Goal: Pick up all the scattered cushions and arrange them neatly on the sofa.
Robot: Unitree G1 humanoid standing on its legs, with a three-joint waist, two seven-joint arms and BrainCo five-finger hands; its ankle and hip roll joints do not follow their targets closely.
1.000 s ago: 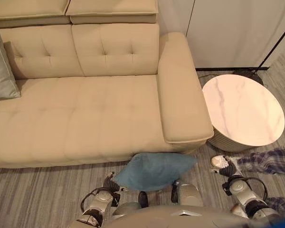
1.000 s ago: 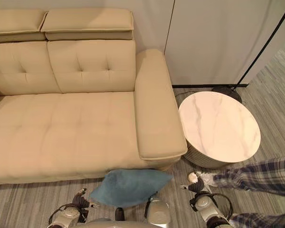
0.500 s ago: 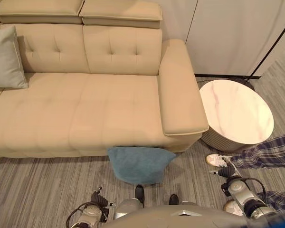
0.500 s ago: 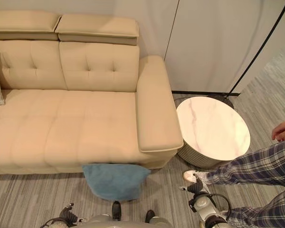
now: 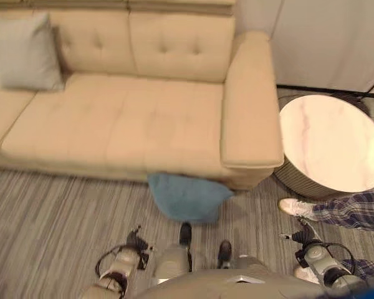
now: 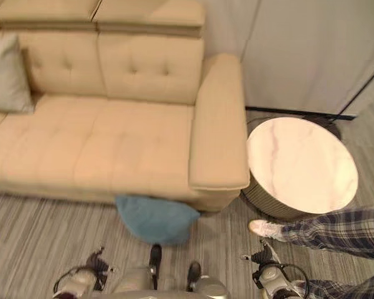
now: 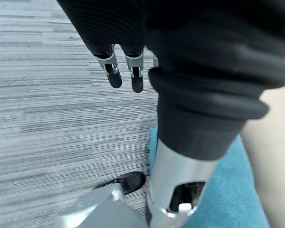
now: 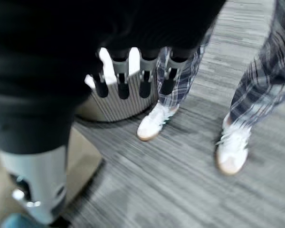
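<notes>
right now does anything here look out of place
Yes: the blue cushion lies on the floor against the sofa front, below the armrest end, instead of on the seat. The grey cushion stands against the backrest. A person's shoe is close by the round table.

Grey striped floor (image 5: 43, 218), round marble table (image 5: 333, 143)

The blue cushion (image 5: 188, 196) lies partly tucked against the sofa (image 5: 143, 118) front; its far edge is hidden. The grey cushion (image 5: 26, 55), at 10 o'clock, is cut off in the right eye view. The person's legs (image 6: 336, 233) are cropped at 4 o'clock.
</notes>
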